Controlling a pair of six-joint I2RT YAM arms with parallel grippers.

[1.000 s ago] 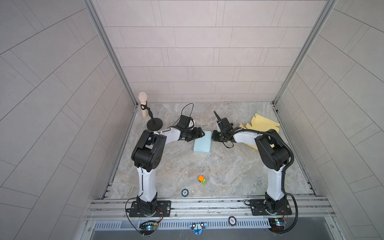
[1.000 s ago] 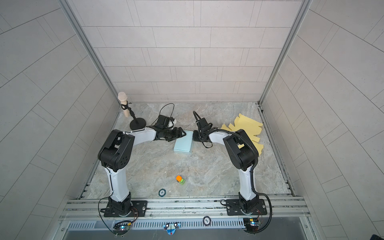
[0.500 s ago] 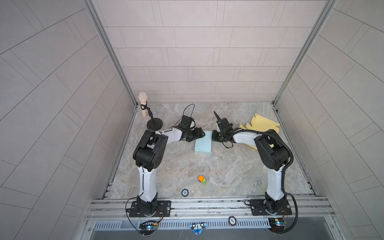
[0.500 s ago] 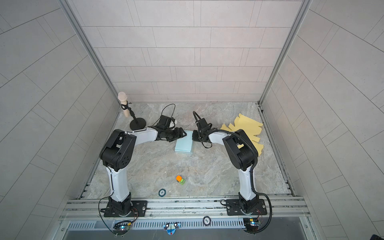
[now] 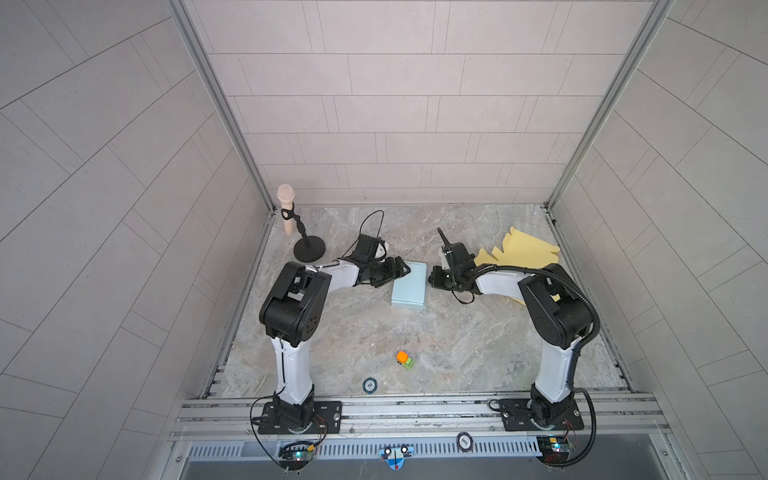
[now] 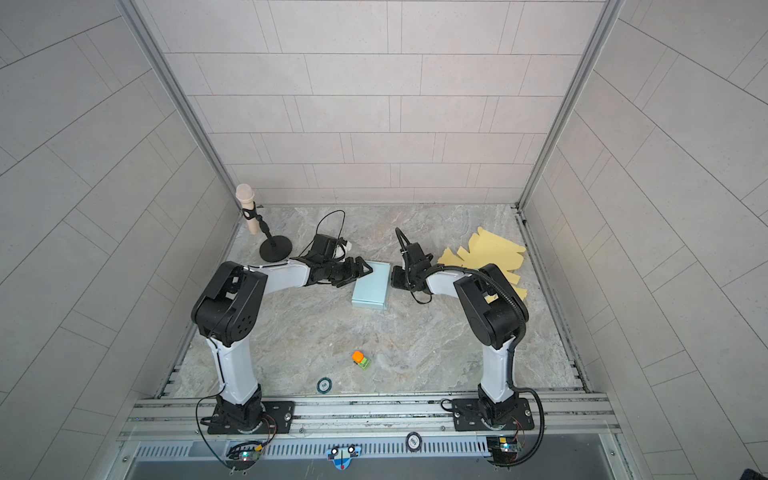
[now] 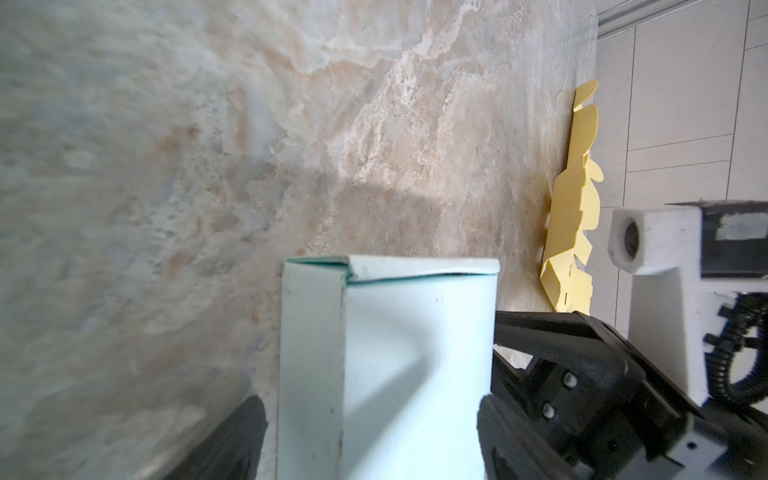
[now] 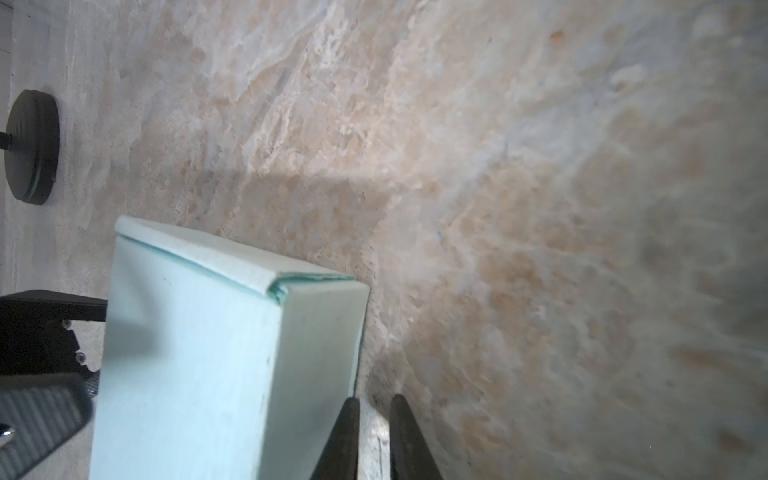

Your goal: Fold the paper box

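A light blue paper box [image 5: 409, 286] [image 6: 370, 286], folded up with its lid flap down, lies flat on the marble table between my two grippers. My left gripper [image 5: 400, 272] [image 6: 363, 270] is open, and its jaws straddle the box's far end. One finger [image 7: 232, 440] stands a little clear of the narrow side wall. The other finger [image 7: 503, 432] sits right at the opposite edge. My right gripper [image 5: 434, 278] [image 6: 395, 277] [image 8: 374, 401] is almost shut, with only a thin slit and nothing between its fingers. It rests low beside the box's side wall [image 8: 316, 353].
A pile of flat yellow box blanks [image 5: 528, 253] [image 6: 490, 253] [image 7: 573, 216] lies at the back right, behind the right arm. A microphone on a black stand [image 5: 309, 251] [image 8: 31, 147] is at the back left. A small orange and green toy [image 5: 404, 359] and a round disc [image 5: 369, 385] lie near the front.
My left gripper has edged toward the box and its jaws have spread a little wider. The box has shifted slightly right, and the right arm has moved right, away from it.
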